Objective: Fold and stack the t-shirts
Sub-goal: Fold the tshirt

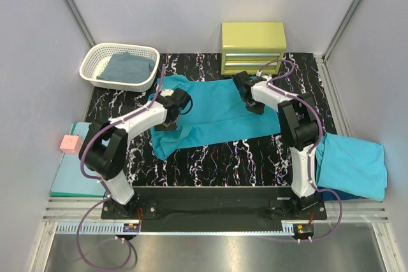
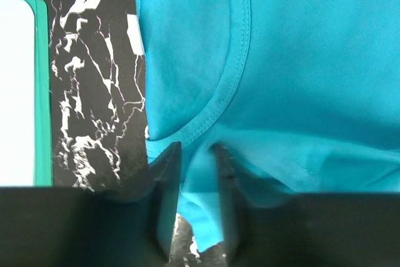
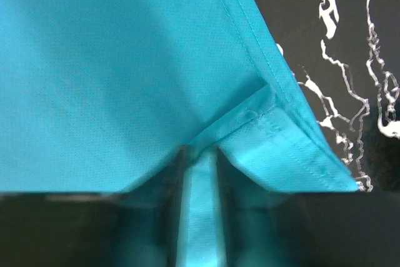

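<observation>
Teal t-shirt [image 1: 220, 116] partly folded on surface [image 1: 255, 157]. Left gripper [image 2: 195, 204] and right gripper [image 3: 199, 173] each open over cloth (nothing held). Stacking not done.

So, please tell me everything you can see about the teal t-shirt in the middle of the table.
The teal t-shirt is soft, thin knit cloth with stitched hems and a ribbed neckline. It lies half folded and slightly wrinkled on the black marbled table. The left gripper is opening over cloth near the collar; the right gripper is opening over a hemmed edge.
</observation>
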`<state>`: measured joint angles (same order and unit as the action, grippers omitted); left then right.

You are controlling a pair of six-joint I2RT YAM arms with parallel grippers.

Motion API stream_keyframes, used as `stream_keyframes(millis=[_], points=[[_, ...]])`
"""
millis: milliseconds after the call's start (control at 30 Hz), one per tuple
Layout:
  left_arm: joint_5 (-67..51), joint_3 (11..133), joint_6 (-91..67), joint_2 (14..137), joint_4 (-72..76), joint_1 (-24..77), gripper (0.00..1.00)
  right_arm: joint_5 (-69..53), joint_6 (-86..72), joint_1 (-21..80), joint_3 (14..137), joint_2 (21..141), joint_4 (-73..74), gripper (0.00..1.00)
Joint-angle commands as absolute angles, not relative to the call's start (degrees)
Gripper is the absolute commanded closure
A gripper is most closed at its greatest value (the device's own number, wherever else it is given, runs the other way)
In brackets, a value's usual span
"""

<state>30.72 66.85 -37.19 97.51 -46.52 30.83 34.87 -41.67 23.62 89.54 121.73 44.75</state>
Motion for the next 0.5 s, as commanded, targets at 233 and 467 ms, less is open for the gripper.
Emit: stream_keyframes(millis=[233, 467], points=[[32.35, 69.87, -36.21, 85.52, -44.39, 32.25, 0.02, 36.92, -36.74, 24.6, 85.44, 105.4, 39.02, 0.0], [28.14, 67.07, -37.97, 84.9, -41.32, 41.56, 0.16, 35.34, -40.25, 31.02, 73.93, 97.83, 39.29, 0.0]])
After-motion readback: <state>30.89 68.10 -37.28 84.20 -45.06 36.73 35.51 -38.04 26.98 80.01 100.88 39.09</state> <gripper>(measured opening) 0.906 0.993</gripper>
